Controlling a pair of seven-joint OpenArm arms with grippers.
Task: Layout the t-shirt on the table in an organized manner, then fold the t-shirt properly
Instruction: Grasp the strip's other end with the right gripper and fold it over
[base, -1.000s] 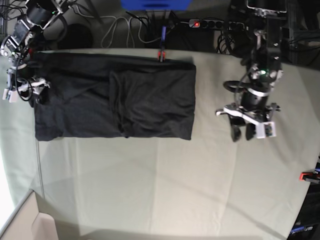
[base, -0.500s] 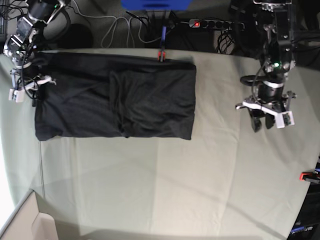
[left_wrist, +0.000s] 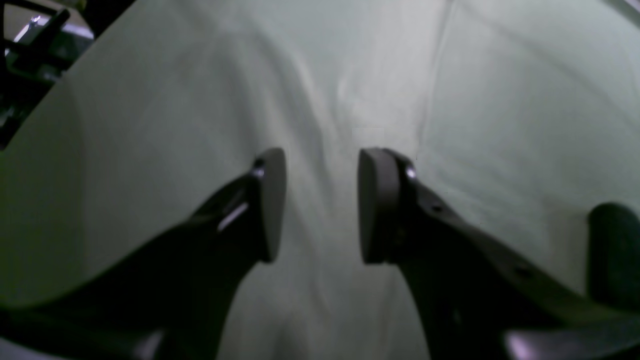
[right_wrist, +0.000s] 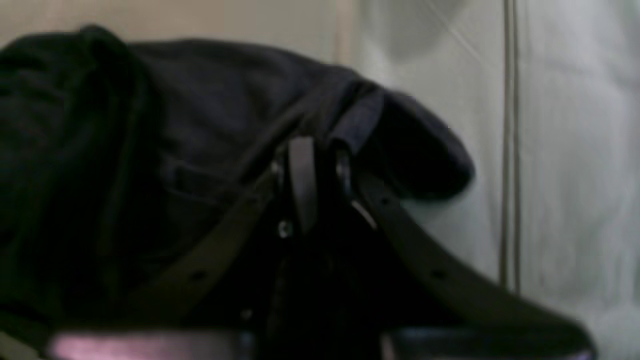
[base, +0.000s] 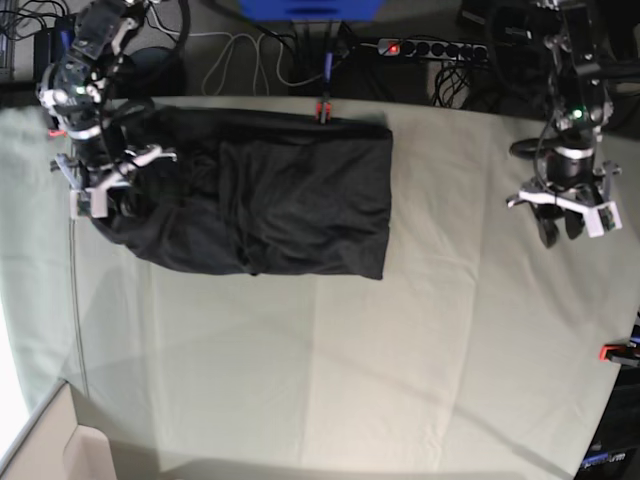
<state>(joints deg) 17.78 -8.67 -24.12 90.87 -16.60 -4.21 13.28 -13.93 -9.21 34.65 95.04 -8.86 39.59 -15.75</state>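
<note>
The wide tabletop (base: 400, 350) under creased pale grey-green cloth fills nearly all of the base view. On its upper left lies the large charcoal-black fabric t-shirt (base: 270, 195), folded into a rough rectangle, with its left end bunched and lifted. There the right hand (right_wrist: 315, 175) is clenched on a ridge of the dark cloth, jaws nearly together. At the right edge of the frame, well apart from the shirt, the left hand (left_wrist: 320, 200) hangs released over bare cloth, its pads spread with nothing between them.
</note>
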